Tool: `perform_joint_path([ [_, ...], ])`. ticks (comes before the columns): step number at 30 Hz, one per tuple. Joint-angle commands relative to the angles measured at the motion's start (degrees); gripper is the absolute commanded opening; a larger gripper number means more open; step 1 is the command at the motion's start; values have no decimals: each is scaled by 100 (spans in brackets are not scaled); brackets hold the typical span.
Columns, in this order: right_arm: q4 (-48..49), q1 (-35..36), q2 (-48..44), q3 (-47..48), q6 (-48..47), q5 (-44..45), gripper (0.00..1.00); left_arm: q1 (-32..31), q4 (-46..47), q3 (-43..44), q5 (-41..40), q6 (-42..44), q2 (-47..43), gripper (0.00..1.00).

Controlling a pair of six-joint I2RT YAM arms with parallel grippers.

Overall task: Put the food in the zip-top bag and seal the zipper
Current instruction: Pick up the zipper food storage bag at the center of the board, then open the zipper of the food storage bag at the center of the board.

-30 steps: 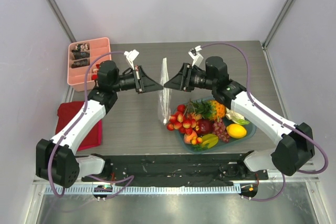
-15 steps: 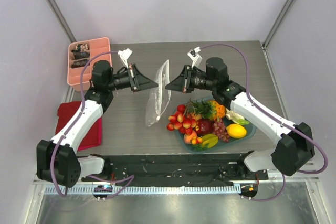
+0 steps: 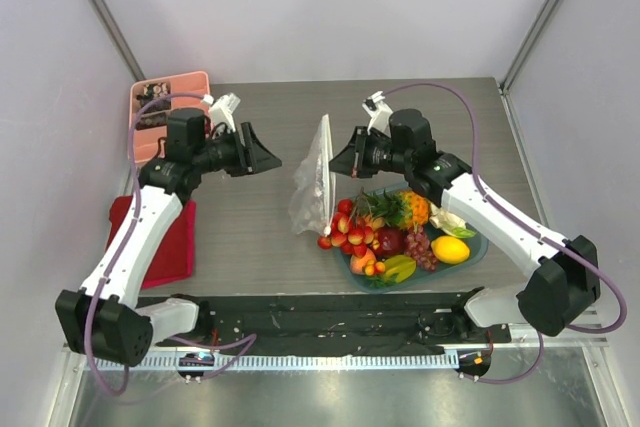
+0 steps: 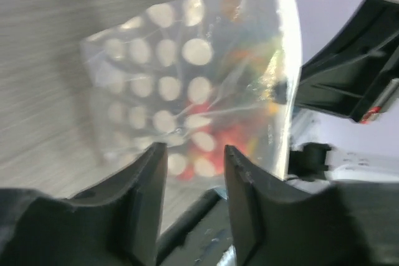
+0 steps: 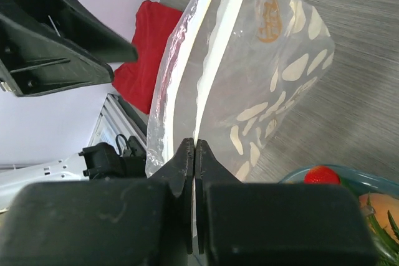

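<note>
Seen from above, the right gripper [image 3: 335, 160] is clamped shut on the mouth edge of the zip-top bag [image 3: 313, 185], which hangs at the table's middle. The left gripper [image 3: 266, 155], jaws parted and empty, sits clear at the bag's 9 o'clock. The food [image 3: 385, 232] lies heaped on a teal plate [image 3: 478, 247] at the bag's 4 o'clock (none looks bagged), so the step appears to be opening the bag, and the left gripper likely needs to pinch the zipper [image 5: 215, 42] lip and spread the mouth.

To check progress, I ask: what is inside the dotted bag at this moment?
Nothing shows inside the zip-top bag: the right wrist view sees only table through it. The food lies on the plate. The right gripper covers part of the bag's edge.
</note>
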Motion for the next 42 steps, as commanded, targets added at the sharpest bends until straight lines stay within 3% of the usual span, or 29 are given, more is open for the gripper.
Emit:
perform_joint_path([
  [1,403,152,-138,135,21,21,1,-623,-1126,803,-1826,1169,-432,55],
  [3,561,196,-103,117,118,-23,1,-1341,-1380,1118,-2666,1390,-415,59],
  [6,782,232,-59,143,258,-93,1,-1897,-1539,1418,-3137,1593,-232,63],
  [8,861,284,-7,231,303,-128,1,-1978,-1574,1585,-3365,1558,-126,68],
  [17,660,486,-15,372,128,221,1,-2382,-1829,2429,-3893,1154,534,71],
  [24,422,653,46,486,30,706,1,-2882,-1856,2746,-4876,1189,710,74],
  [29,430,706,134,600,101,829,1,-3182,-1873,2817,-5466,1303,885,74],
  [42,176,943,178,723,294,1646,1,-3191,-1856,2825,-6504,1461,1369,62],
])
